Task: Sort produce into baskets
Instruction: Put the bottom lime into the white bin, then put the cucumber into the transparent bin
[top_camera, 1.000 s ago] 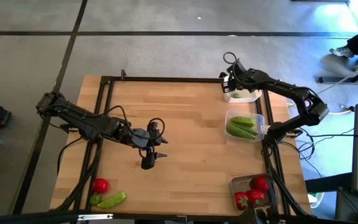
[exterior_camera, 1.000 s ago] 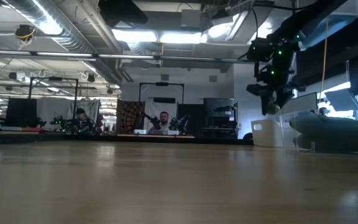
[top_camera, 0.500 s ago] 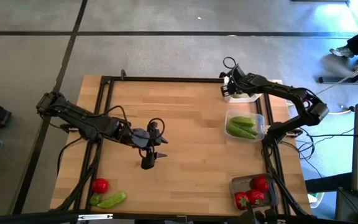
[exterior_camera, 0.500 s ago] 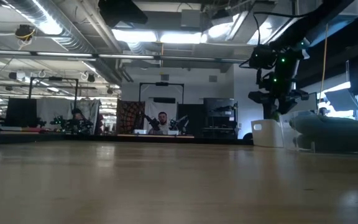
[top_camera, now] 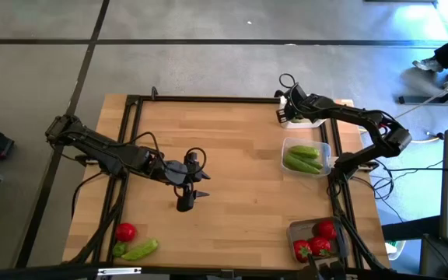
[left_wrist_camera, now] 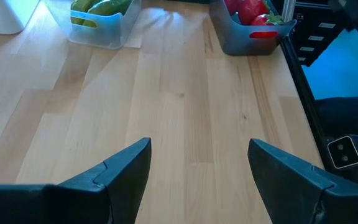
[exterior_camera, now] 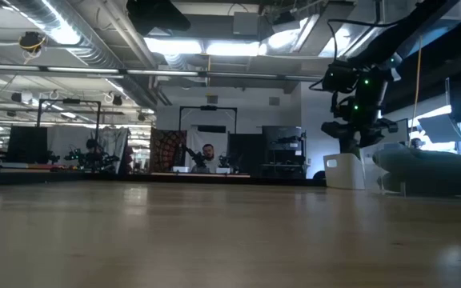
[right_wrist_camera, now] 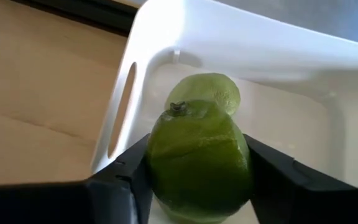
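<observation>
While high view hides it, right hand [right_wrist_camera: 197,186] grips lime [right_wrist_camera: 197,165] over white basket [right_wrist_camera: 166,37]; left hand [left_wrist_camera: 197,162] wide.

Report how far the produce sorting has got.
Done: pods sit in the clear basket, tomatoes in the grey basket, one lime in the white basket. In hand: the right hand holds a lime over it. Left: a tomato, green pod and small green item. The left hand waits open mid-table.

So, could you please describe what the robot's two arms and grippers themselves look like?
Both arms are dark, slim and jointed, with thin black cables looping beside them. The left gripper has two broad, wedge-shaped black fingers. The right gripper has similar dark angular fingers, and its wrist shows small green lights in the low view.
</observation>
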`<state>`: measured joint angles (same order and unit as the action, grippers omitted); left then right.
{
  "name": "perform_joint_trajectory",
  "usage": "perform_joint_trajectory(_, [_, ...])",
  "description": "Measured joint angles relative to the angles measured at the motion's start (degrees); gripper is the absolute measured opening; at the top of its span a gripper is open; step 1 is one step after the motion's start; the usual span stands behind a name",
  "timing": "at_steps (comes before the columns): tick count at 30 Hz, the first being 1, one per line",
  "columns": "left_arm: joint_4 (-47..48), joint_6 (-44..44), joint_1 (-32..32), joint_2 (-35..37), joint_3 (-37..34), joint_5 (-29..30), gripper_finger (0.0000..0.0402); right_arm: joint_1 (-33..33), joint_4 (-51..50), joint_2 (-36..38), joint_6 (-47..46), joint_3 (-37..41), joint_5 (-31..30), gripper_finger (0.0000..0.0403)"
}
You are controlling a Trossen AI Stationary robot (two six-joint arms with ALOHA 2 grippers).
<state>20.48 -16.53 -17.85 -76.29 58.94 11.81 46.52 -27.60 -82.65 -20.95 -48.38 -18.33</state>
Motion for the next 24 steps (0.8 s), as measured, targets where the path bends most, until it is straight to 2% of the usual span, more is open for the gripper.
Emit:
perform_joint_trajectory(7, [-0.04, 0.00, 0.00, 0.00, 0.00, 0.00, 0.0267, 0.00, 0.58, 0.00, 0.22, 0.26, 0.20, 0.0264])
perform_joint_trajectory(11, [-0.08, 0.00, 0.00, 0.00, 0.00, -0.02, 0.0267, -0.07, 0.49, 0.69, 1.21, 0.26, 2.11, 0.0270])
perform_joint_trajectory(15, [-0.08, -0.62, -0.01, 0.00, 0.00, -0.01, 0.0267, -1.44, 0.49, 4.06, 2.09, -0.40, 6.97, 0.0266])
perform_joint_trajectory(18, [-0.10, -3.24, 0.00, 0.00, 0.00, -0.04, 0.0267, -4.41, 0.63, 8.09, 2.84, -1.46, 9.95, 0.0265])
perform_joint_trajectory(24, [0.20, -4.50, -1.17, 0.00, 0.00, -2.92, 0.0267, -15.26, 3.70, 16.83, 3.46, -2.01, 9.93, 0.0264])
